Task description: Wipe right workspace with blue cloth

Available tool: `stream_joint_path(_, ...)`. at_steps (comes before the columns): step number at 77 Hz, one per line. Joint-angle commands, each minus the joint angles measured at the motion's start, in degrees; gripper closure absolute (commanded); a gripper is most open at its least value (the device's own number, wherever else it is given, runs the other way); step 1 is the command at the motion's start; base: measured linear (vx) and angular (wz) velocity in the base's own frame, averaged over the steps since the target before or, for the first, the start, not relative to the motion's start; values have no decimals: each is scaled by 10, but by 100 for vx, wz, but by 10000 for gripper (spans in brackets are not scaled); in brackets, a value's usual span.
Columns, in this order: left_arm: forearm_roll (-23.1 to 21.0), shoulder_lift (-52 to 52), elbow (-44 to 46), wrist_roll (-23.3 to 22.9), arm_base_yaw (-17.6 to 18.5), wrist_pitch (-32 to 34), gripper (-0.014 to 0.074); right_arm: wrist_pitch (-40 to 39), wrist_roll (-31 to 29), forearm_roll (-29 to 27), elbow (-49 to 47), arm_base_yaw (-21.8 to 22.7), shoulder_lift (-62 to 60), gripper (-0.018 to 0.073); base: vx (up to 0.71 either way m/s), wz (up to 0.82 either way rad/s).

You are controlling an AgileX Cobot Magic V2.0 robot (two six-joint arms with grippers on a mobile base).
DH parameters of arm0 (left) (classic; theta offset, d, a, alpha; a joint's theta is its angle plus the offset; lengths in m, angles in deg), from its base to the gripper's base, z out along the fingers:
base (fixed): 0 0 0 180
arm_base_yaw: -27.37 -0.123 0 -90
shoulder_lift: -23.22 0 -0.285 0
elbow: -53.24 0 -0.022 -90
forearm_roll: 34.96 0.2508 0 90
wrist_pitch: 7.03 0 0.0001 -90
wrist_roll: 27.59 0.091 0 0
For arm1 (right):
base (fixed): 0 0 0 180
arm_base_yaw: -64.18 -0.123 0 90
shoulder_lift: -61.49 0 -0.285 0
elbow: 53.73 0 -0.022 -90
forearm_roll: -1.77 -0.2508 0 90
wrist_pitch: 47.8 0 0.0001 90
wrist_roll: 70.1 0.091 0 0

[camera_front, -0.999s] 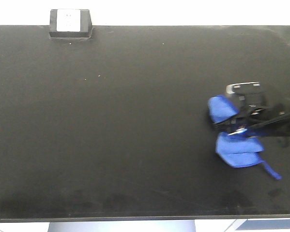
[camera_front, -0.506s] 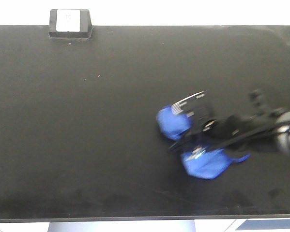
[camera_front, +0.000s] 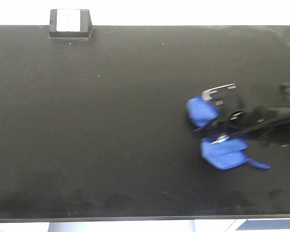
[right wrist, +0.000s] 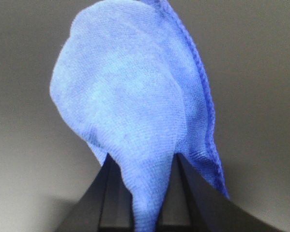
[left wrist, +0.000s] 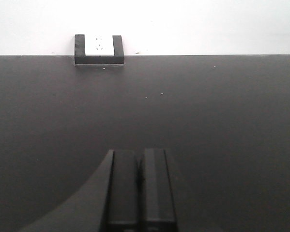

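While pinched mid-fold in right gripper, blue cloth bunched right of centre on right workspace, lobes above and below the claw, strand trailing lower right. Left gripper closed, empty, well apart.

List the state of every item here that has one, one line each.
blue cloth: bunched, pinched in the right claw, lying on the benchtop.
right claw: shut on the cloth.
left claw: shut, empty, above the benchtop.
benchtop: faintly dusty.
outlet box: nothing plugged in.
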Motion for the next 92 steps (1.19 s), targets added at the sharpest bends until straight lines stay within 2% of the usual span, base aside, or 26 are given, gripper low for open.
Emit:
stream_joint_path(1, -3, 0, 14, 1, 4, 47, 603, 7, -4, 4, 1, 27, -8, 545, 0, 0)
stream_joint_path(13, -3, 0, 14, 1, 4, 47, 603, 7, -11, 8, 1, 25, -8, 459, 0, 0)
stream_joint_path(21, -3, 0, 14, 1, 4, 47, 603, 6, -11, 8, 1, 25, -8, 349, 0, 0)
stream_joint_path(41, -3, 0, 14, 1, 4, 47, 603, 13, -11, 8, 1, 25, -47, 9, 0, 0)
stream_joint_path(50, -3, 0, 14, 1, 4, 47, 603, 13, -11, 8, 1, 25, -102, -61, 0, 0)
stream_joint_path(64, -3, 0, 14, 1, 4, 47, 603, 43, -11, 8, 1, 25, -228, -43, 0, 0)
stream_joint_path(76, -3, 0, 14, 1, 4, 47, 603, 108, -11, 8, 1, 25, -372, 30, 0, 0)
stream_joint_path(84, -3, 0, 14, 1, 4, 47, 603, 170, -11, 8, 1, 25, -471, 148, 0, 0)
stream_joint_path(90, -3, 0, 14, 1, 4, 47, 603, 220, -6, 14, 1, 27, -541, 277, 0, 0)
stream_joint_path(92, -3, 0, 14, 1, 4, 47, 603, 243, -3, 17, 1, 27, -562, 344, 0, 0)
